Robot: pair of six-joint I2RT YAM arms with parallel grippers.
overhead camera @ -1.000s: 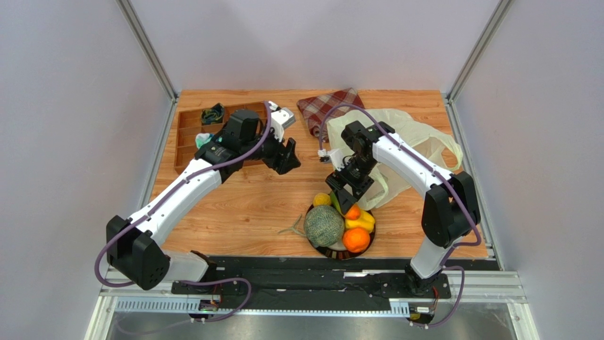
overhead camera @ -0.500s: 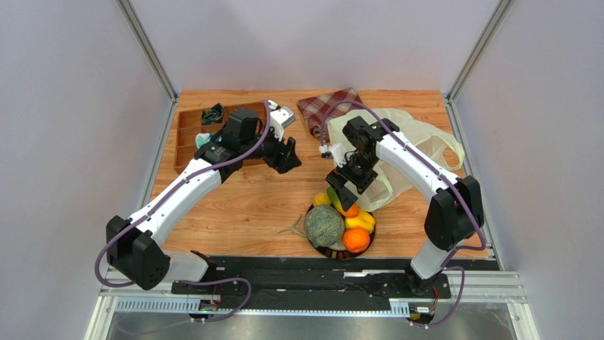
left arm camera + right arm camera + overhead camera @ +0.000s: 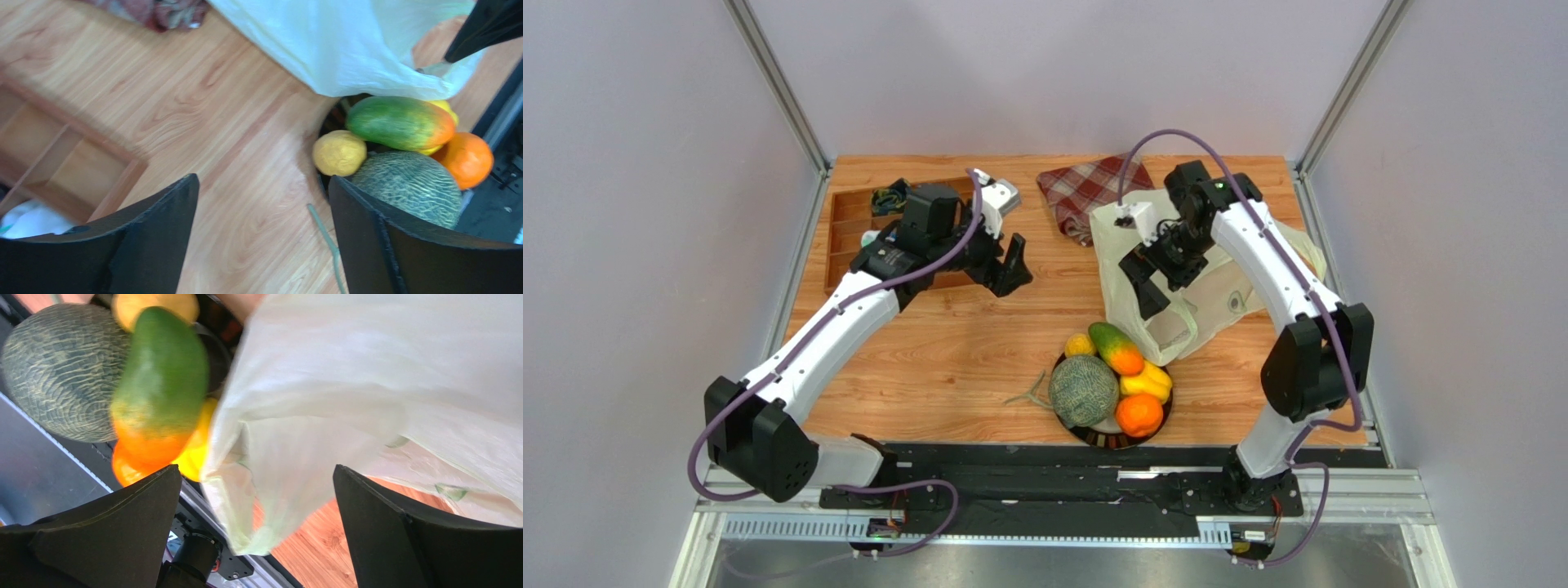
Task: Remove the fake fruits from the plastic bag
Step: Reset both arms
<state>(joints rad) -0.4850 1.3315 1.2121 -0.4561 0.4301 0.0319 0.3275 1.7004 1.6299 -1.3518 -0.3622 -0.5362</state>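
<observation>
**A:** Noted: right claw (image 3: 1146, 282) released and empty. A second ago it hung low over the plate (image 3: 1100, 439); now it is raised above the plastic bag (image 3: 1210, 306), beyond the plate. Your left claw (image 3: 1010, 263) is spread wide, also empty.

**B:** So the mango (image 3: 1114, 346), smooth and green-to-orange, lies on the plate beside the netted melon (image 3: 1084, 390). The bag is slack and crinkly, and you've likely emptied it.

Top external: fixed, high behind the arm bases (bases at frame bottom), looking down on the whole table (image 3: 940, 355).
Left wrist: just behind left gripper (image 3: 263, 184), angled down at the wood, close; mango (image 3: 402, 121) and melon (image 3: 408, 187) at right.
Right wrist: behind right gripper (image 3: 258, 468), closer still; same two fruits upper left, plastic bag (image 3: 368, 386) across the rest.
All three views share these.
</observation>
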